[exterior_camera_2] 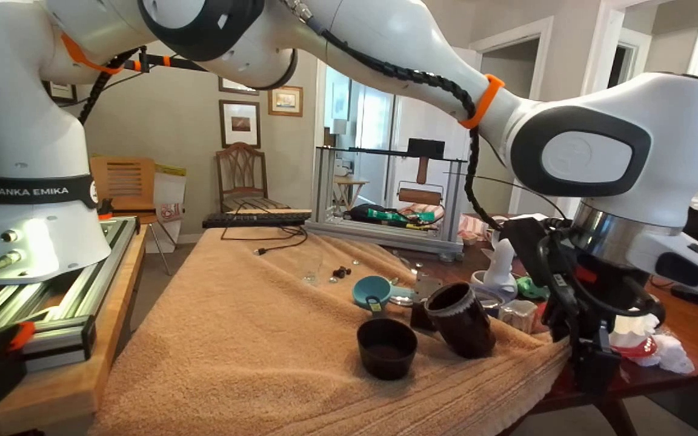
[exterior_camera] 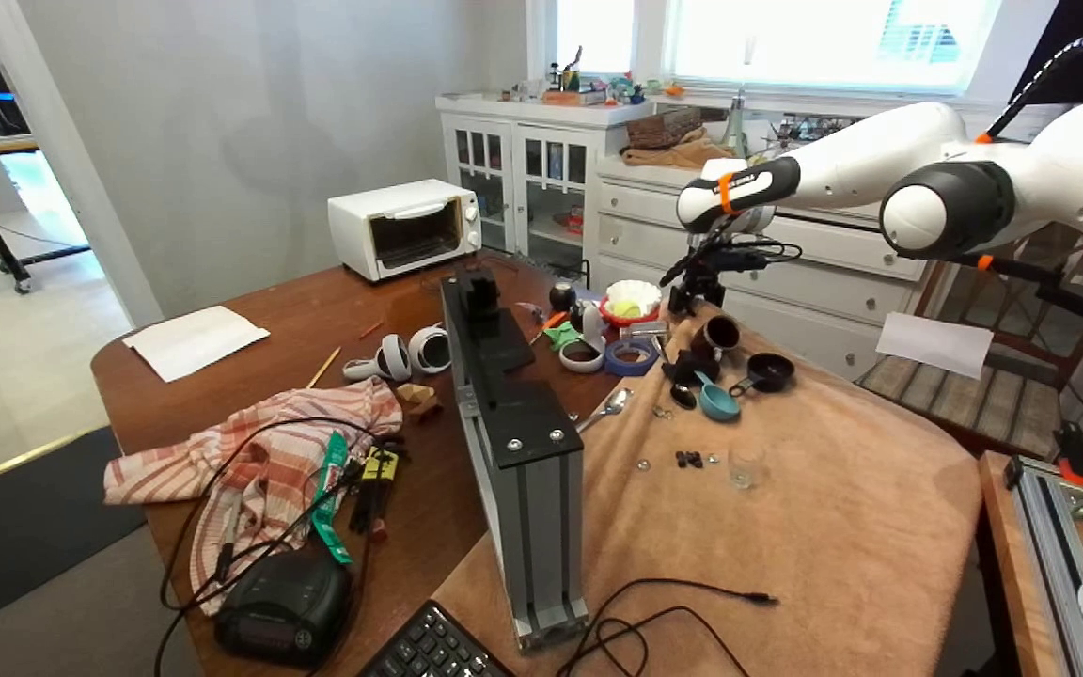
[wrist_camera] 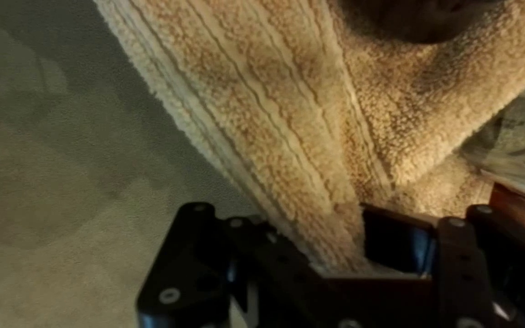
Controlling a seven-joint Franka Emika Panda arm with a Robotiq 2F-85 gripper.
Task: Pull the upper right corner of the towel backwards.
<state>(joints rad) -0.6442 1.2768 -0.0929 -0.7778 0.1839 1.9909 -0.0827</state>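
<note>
Lettering [exterior_camera_2: 28,191] "FRANKA EMIKA", towel [exterior_camera_2: 252,339] in tool [wrist_camera: 333,243]

Rough, looped cloth all over the towel [exterior_camera_2: 252,321], and it goes ribbed towards the edge! Mostly matt on the gripper [wrist_camera: 335,246], metal screws [wrist_camera: 169,296] glinting; smooth and glossy along the arm [exterior_camera_2: 397,30]; polished wood on the table [exterior_camera: 316,312]; bare metal on the frame [exterior_camera: 541,541], shinier metal on the spoon [exterior_camera: 618,402]!
</note>
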